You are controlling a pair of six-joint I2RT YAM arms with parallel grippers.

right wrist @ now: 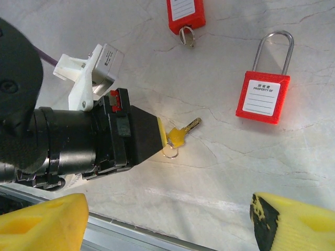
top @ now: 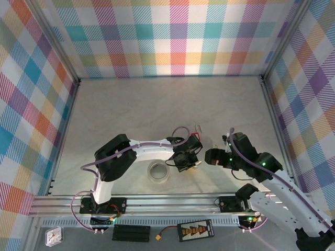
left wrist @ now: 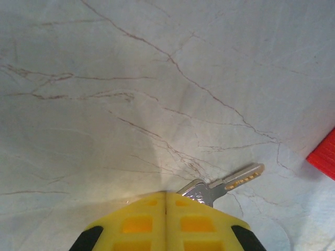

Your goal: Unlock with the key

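Clenched on nothing, just over the head of the key (right wrist: 190, 125), the left claw (right wrist: 166, 137) has its two yellow pads (left wrist: 141, 222) pressed flat together in its own wrist view, with the silver blade sticking out past them to the right. I cannot tell whether the blade touches the surface or sits just above it. The right claw (right wrist: 167, 222) is released, its pads spread wide apart at either side of its wrist view and holding nothing.

The marble surface (top: 157, 110) carries everything, and both claws sit close to its near edge, right of the middle. A roll of clear tape (top: 158, 171) lies flat by that near edge, just left of the left claw. The red padlock (right wrist: 263, 97) lies flat with its steel shackle shut, near the key's tip but apart from it, and the blade points roughly toward it. A second red labelled piece (right wrist: 184, 13) is cut off by the frame. A small split ring (right wrist: 169, 151) lies at the key's head.
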